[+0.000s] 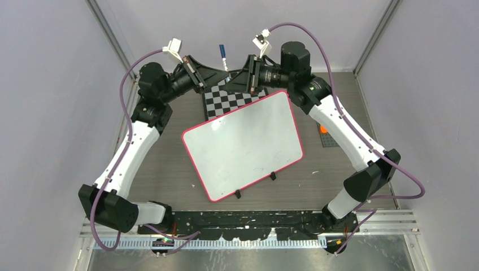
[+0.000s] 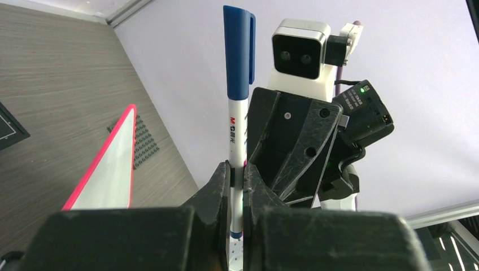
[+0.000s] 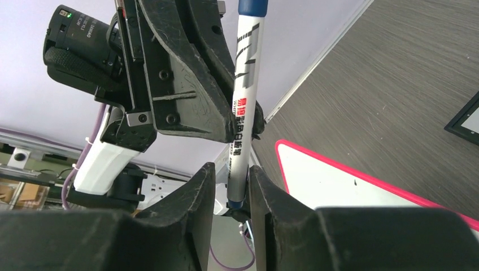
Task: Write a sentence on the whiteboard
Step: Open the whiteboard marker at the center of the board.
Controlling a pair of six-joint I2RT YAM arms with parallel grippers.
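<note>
A white marker with a blue cap [image 2: 239, 56] is held level, cap toward the back wall, at the back over the table. My left gripper [image 2: 237, 169] is shut on its barrel. From the opposite side, my right gripper [image 3: 231, 172] has its jaws round the marker's [image 3: 243, 113] uncapped end; the barrel lies against the right finger, with a narrow gap at the left one. From above, both grippers [image 1: 225, 70] [image 1: 230, 79] meet tip to tip. The whiteboard [image 1: 243, 147], red-rimmed, lies tilted mid-table. The sentence is out of view; the board's face bears only faint smudges.
A black-and-white checkered board [image 1: 226, 101] lies under the grippers, partly beneath the whiteboard's far edge. At the right sits a dark studded plate [image 1: 327, 138] with a small orange piece [image 1: 323, 129]. Grey walls close in left, right and behind.
</note>
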